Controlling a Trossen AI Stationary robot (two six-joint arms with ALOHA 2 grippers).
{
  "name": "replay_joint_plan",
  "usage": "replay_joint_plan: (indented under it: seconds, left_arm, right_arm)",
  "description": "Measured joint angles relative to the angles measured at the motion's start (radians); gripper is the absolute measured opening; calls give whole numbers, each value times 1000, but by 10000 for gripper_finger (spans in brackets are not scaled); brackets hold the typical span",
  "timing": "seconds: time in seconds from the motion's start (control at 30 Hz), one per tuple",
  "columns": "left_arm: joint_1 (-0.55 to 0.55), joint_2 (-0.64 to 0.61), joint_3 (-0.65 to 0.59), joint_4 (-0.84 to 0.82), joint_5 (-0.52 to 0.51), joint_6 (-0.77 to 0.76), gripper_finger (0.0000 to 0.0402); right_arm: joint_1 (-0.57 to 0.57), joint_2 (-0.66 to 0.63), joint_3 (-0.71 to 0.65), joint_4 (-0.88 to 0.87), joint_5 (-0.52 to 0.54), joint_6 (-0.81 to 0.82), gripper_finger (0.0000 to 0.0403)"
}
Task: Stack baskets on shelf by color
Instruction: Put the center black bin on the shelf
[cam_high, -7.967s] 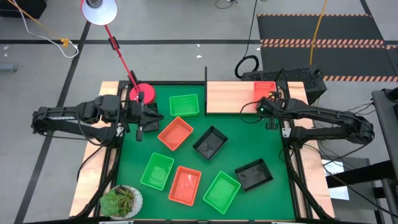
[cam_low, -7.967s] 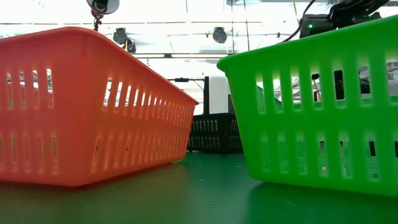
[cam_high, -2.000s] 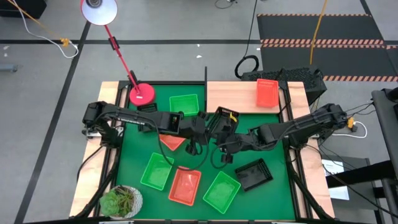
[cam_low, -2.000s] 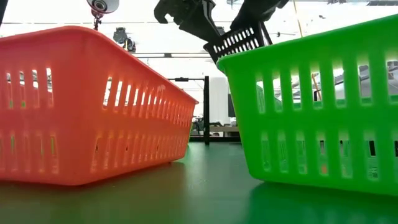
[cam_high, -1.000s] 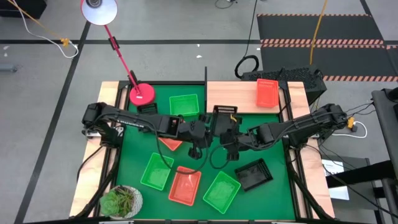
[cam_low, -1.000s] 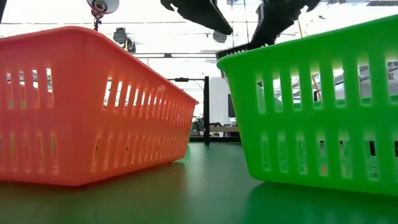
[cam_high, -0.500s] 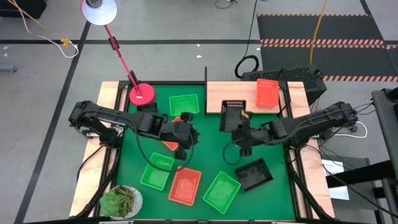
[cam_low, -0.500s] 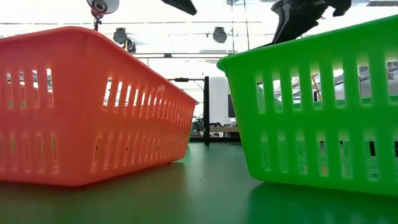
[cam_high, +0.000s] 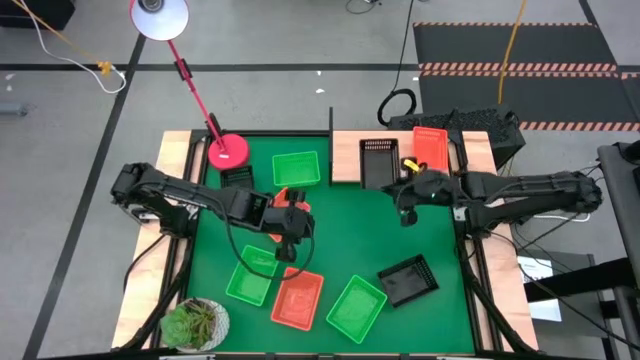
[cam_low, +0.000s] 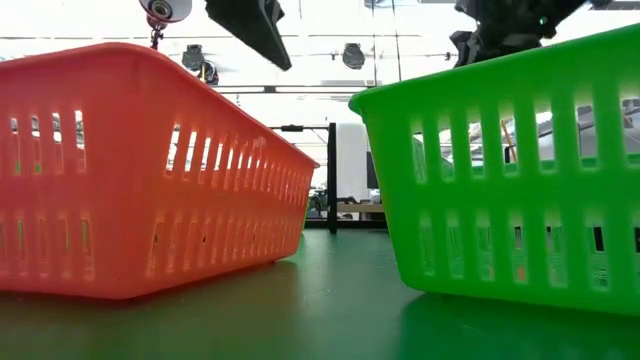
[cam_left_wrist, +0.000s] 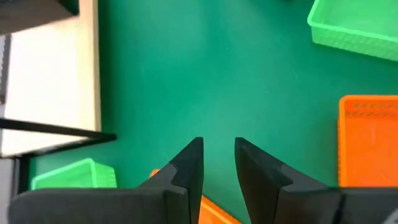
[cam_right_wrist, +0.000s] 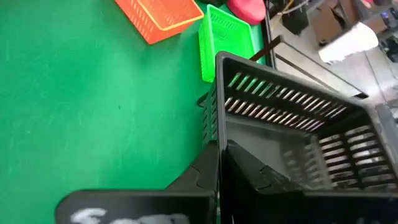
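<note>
My right gripper (cam_high: 398, 186) is shut on a black basket (cam_high: 377, 160), which it holds over the left half of the wooden shelf (cam_high: 345, 158). An orange basket (cam_high: 430, 148) lies on the shelf's right part. My left gripper (cam_high: 300, 228) stands open above the green mat, over an orange basket (cam_high: 290, 196), with nothing between its fingers (cam_left_wrist: 189, 165). More baskets lie flat on the mat: green ones (cam_high: 297, 168) (cam_high: 250, 275) (cam_high: 357, 308), an orange one (cam_high: 298, 298) and a black one (cam_high: 408, 280). My right gripper holds the black basket by the rim of one wall (cam_right_wrist: 217, 140), near a corner at the end facing the table's near edge. The wall stands between the two fingers, one inside and one outside. Whether the basket's bottom touches the shelf cannot be told.
A red lamp base (cam_high: 229, 151) stands at the mat's far left, with a dark thing (cam_high: 235, 176) beside it. A potted plant (cam_high: 195, 322) sits at the near left corner. In the low view an orange basket (cam_low: 150, 170) and a green basket (cam_low: 510, 170) fill the foreground.
My right gripper has carried the black basket from over the mat's middle toward the far right, to above the shelf, and turned as it went. My left gripper has drawn back from the black basket toward the table's left, to over the orange basket.
</note>
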Motion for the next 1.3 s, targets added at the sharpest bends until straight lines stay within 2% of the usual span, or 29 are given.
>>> replay_joint_plan:
  seconds: [0.23,0.5,0.87,1.13,1.3]
  left_arm:
    - [-8,0,-19,26,1,-57,93]
    - [-51,0,-19,29,3,-90,93]
    - [-76,0,-19,46,2,-64,93]
    - [-74,0,-19,68,3,-52,93]
    - [-74,0,-19,85,3,-49,93]
  right_arm:
    - [-207,-11,-40,44,-163,-61,6]
    - [-388,26,-78,102,-317,-133,5]
    - [-559,29,-174,222,-505,-176,5]
    - [-649,43,-250,317,-516,-227,5]
    - [-706,72,-272,351,-619,-264,4]
